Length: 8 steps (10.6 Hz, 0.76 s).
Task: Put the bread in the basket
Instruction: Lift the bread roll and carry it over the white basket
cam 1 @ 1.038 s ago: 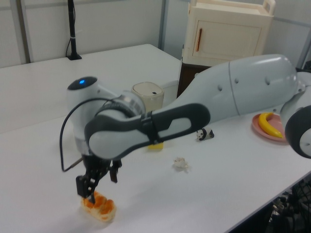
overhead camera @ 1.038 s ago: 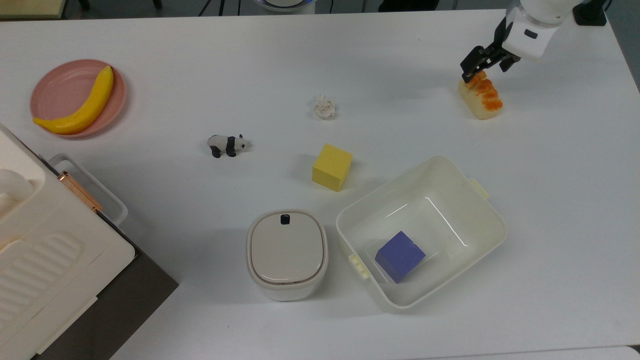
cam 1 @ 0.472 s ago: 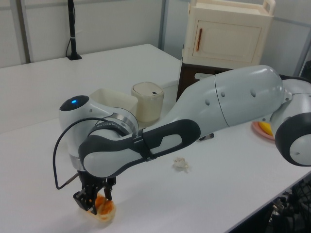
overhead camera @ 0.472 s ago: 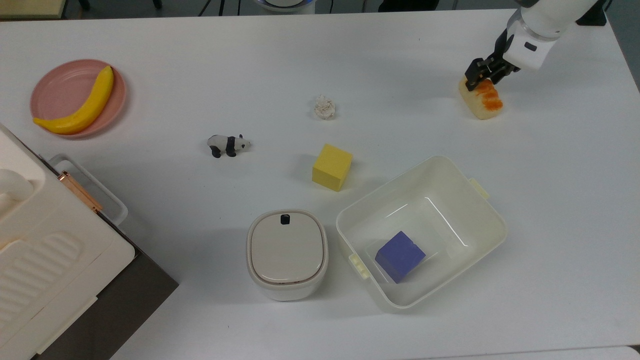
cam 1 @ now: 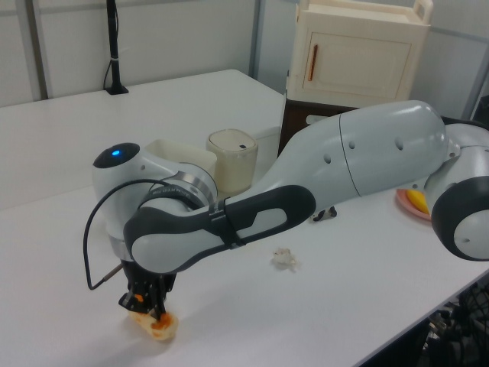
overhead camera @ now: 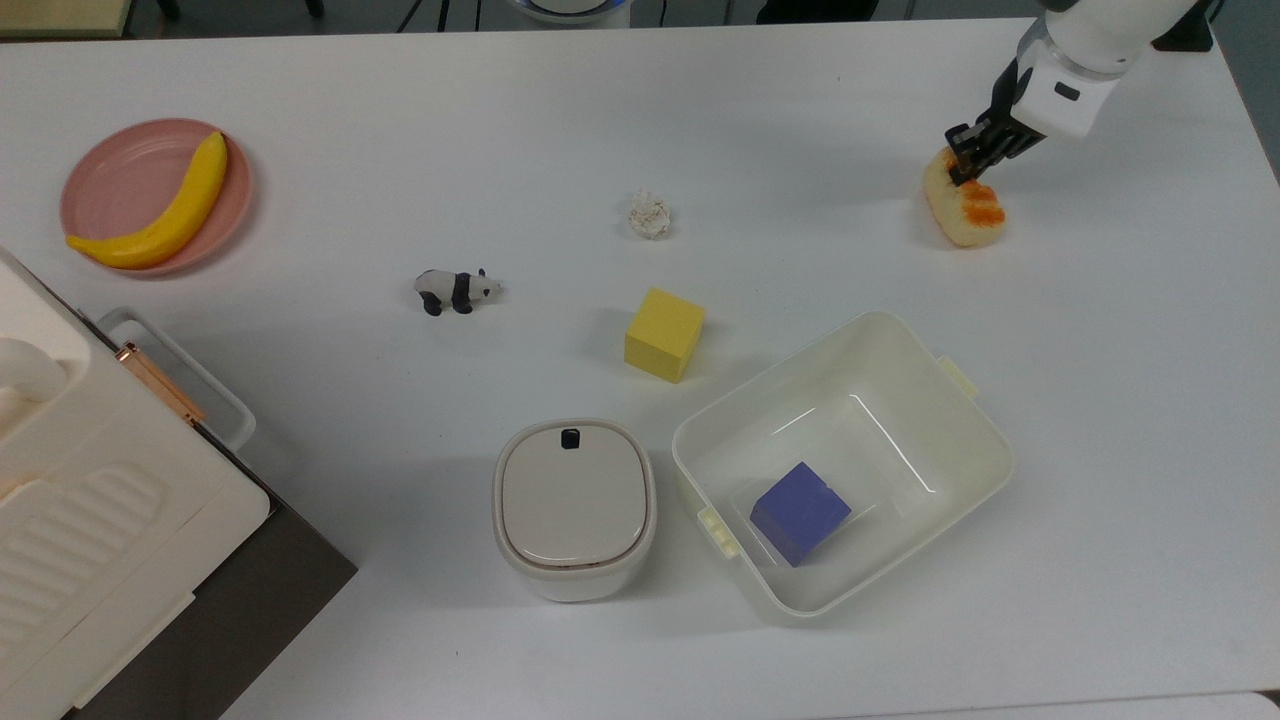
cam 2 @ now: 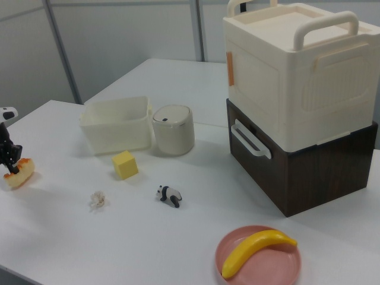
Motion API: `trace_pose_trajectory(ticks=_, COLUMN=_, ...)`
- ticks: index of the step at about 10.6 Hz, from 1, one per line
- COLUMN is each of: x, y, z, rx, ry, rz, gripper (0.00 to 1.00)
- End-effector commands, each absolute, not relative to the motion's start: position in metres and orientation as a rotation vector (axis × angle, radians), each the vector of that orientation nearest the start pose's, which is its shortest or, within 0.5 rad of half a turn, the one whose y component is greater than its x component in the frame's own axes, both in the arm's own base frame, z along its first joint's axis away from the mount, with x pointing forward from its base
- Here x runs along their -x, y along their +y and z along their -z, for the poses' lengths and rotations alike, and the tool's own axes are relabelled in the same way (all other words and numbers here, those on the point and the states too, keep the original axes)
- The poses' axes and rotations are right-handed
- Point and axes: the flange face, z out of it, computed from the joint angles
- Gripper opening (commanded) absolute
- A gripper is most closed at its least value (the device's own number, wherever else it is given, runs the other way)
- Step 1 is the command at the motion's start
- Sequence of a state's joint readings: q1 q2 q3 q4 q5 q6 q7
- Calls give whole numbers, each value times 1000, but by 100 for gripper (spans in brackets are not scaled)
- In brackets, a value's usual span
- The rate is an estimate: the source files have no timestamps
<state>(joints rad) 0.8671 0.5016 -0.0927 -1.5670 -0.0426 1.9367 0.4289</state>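
Note:
The bread [overhead camera: 968,212], a small cream loaf with an orange-brown glazed top, lies near the top view's upper right corner of the white table. My gripper [overhead camera: 967,164] comes down on its far end, the black fingers drawn in against the loaf. From the left view, the gripper [cam 1: 144,301] sits on top of the bread [cam 1: 160,326]; the right view has the gripper [cam 2: 8,161] and bread [cam 2: 19,173] at its left edge. The basket [overhead camera: 1000,440], a large cream tub, stands at the lower middle-right of the top view, well apart from the bread, with a blue cube [overhead camera: 800,512] inside.
A yellow cube [overhead camera: 664,334] and a white lidded container [overhead camera: 573,505] stand beside the basket. A whitish lumpy ball [overhead camera: 649,214] and a toy panda [overhead camera: 455,290] lie mid-table. A banana [overhead camera: 165,215] rests on a pink plate [overhead camera: 115,170]. A cream cabinet [overhead camera: 90,520] fills the lower left.
The gripper came down onto the bread's far end and its fingers narrowed from wide apart to pressed on the loaf. The bread has turned slightly.

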Motion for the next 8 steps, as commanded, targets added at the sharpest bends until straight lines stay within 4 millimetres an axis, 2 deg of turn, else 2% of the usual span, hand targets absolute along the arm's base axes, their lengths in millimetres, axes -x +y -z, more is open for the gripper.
trace_pose_trajectory(ticks=1, x=-484, y=466, z=-361, rx=3237, ry=-601, rz=-80, gripper=0)
trace_pose_trajectory(ticks=3, x=-489, y=460, z=-364, rx=3239, ry=-582, rz=-83, gripper=0)
trace_pose_trajectory(ticks=4, x=-496, y=460, z=-377, rx=3233, ry=-565, rz=-58, gripper=1)
trace_pose_trajectory(ticks=5, x=-508, y=453, z=-398, rx=3235, ry=-528, rz=-52, gripper=1)
trace_pose_trajectory(ticks=7, x=-532, y=434, z=-432, rx=3225, ry=-449, rz=10, gripper=1)
trace_pose_trajectory(ticks=8, x=-543, y=417, z=-451, rx=3215, ry=-401, rz=49, gripper=2)
